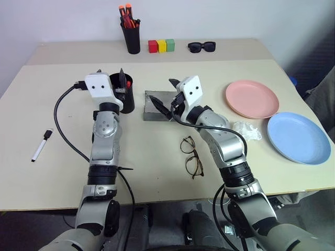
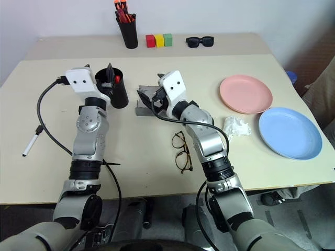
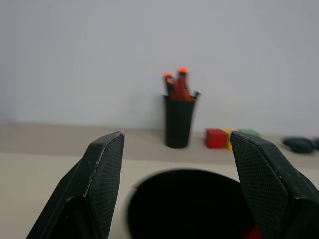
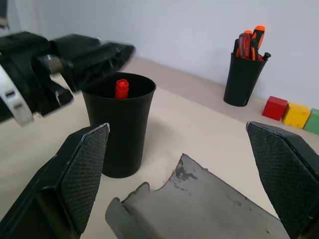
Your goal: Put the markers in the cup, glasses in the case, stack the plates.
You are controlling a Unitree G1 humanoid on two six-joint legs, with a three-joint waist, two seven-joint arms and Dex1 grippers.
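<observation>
A red-capped marker [image 4: 121, 88] stands inside the wide black cup [image 1: 127, 102]. My left gripper [image 3: 177, 135] hovers just above the cup's rim, open and empty. The white marker with a black cap [image 1: 42, 145] lies on the table to the far left. The grey case [image 1: 155, 113] lies open right of the cup, and my right gripper [image 4: 177, 128] hangs over it, open with nothing between its fingers. The wire-framed glasses [image 1: 191, 157] rest on the table in front of the case. A pink plate [image 1: 252, 99] and a blue plate [image 1: 298, 137] lie side by side at the right.
At the back stand a narrow black cup of orange-capped pens [image 1: 131, 36], red, yellow and green blocks [image 1: 160, 46] and black sunglasses [image 1: 201, 47]. A crumpled white scrap [image 1: 247, 129] lies between my right arm and the plates.
</observation>
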